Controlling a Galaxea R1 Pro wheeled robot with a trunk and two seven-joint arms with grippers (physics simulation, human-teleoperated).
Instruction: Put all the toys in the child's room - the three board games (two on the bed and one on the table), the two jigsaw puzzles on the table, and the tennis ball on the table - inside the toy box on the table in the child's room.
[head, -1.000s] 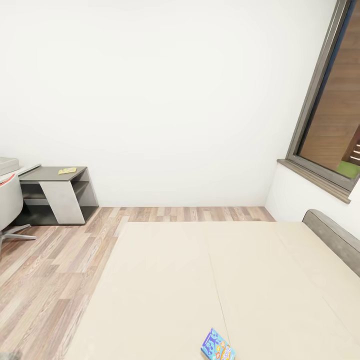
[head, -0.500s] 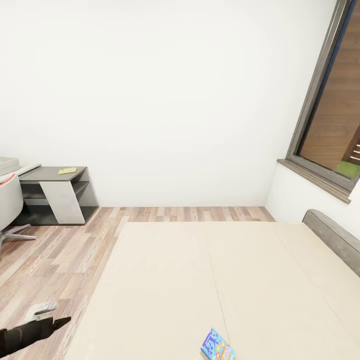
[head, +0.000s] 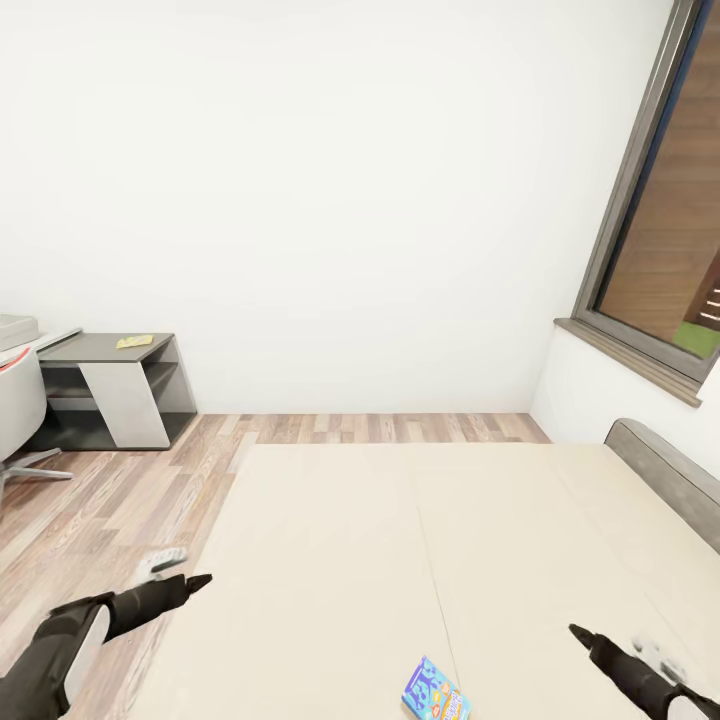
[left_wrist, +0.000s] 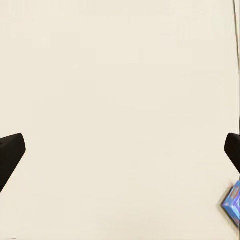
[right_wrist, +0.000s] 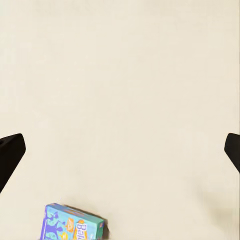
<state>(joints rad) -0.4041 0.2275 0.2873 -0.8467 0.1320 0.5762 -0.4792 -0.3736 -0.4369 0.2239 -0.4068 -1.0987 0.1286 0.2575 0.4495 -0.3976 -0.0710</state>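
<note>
A blue board game (head: 435, 692) lies flat on the cream bed (head: 400, 540), near its front edge in the head view. My left gripper (head: 180, 570) hovers open over the bed's left side, well left of the box. On the other side, my right gripper (head: 615, 640) is open too, off to the right of the box. In the left wrist view the open gripper (left_wrist: 120, 150) faces bare bed, with the blue board game (left_wrist: 232, 205) at the picture's edge. The right wrist view has the open gripper (right_wrist: 120, 150) over the bed, with the board game (right_wrist: 72, 224) some way off.
A dark grey side unit (head: 110, 385) stands against the white wall at the left, with a small yellow thing (head: 134, 342) on top. A pale chair (head: 15, 410) is beside it. Wood-plank floor (head: 120, 500) runs left of the bed. Window (head: 670, 200) and headboard (head: 665, 480) are at the right.
Both arms have come up into the head view. The left gripper moved forward and up over the bed's left side; the right gripper appeared at the lower right. The board game has not moved.
</note>
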